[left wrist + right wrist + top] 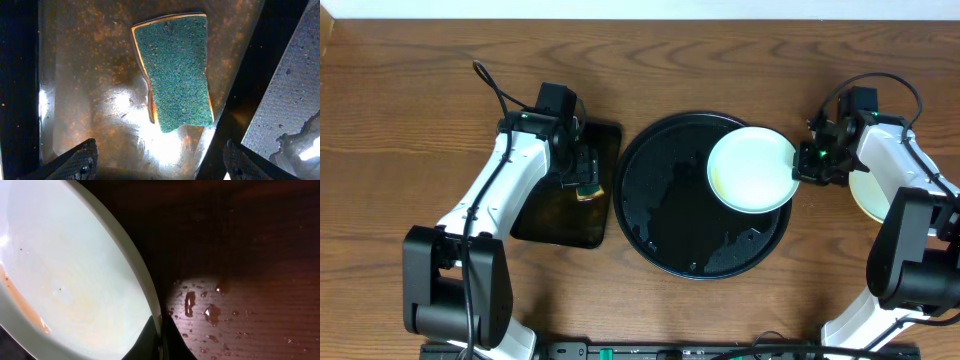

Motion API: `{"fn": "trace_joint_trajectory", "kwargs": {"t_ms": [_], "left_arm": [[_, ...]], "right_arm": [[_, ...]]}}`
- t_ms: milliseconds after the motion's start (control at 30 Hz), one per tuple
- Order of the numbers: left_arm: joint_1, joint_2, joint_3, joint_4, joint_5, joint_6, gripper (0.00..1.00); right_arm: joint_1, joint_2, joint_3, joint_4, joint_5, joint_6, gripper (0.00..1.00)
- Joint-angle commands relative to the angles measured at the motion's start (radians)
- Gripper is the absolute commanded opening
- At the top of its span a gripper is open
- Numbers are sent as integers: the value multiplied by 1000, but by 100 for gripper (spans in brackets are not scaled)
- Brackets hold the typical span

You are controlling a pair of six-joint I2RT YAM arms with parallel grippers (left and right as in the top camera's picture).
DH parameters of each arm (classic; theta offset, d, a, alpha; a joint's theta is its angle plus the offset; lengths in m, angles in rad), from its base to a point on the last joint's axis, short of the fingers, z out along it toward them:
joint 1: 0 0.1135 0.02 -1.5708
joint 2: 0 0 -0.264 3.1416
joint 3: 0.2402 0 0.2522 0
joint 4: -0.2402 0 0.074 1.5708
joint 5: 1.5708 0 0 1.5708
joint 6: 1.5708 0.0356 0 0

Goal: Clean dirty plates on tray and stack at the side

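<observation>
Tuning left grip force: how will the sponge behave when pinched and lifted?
Probably soft: the sponge has a pinched-in waist, so expect it to squash. Likely soggy and drippy, since the tray under it looks wet. It lies flat, so rolling seems unlikely.

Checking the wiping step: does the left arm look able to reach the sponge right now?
Probably yes: the left gripper hangs directly over the sponge on the rectangular tray, jaws open, with nothing covering it.
</observation>
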Motion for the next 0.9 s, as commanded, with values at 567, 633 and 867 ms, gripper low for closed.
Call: {"fn": "trace_joint_trajectory", "kwargs": {"t_ms": [567,633,867], "left_arm": [[5,-2,-2,5,-16,5,80],[5,-2,-2,5,-16,5,80],[5,-2,-2,5,-16,5,80]], "right_arm": [[250,-381,1,103,488,-101,1],[314,-382,1,108,589,-93,1],[527,-382,1,122,921,-59,1]]}}
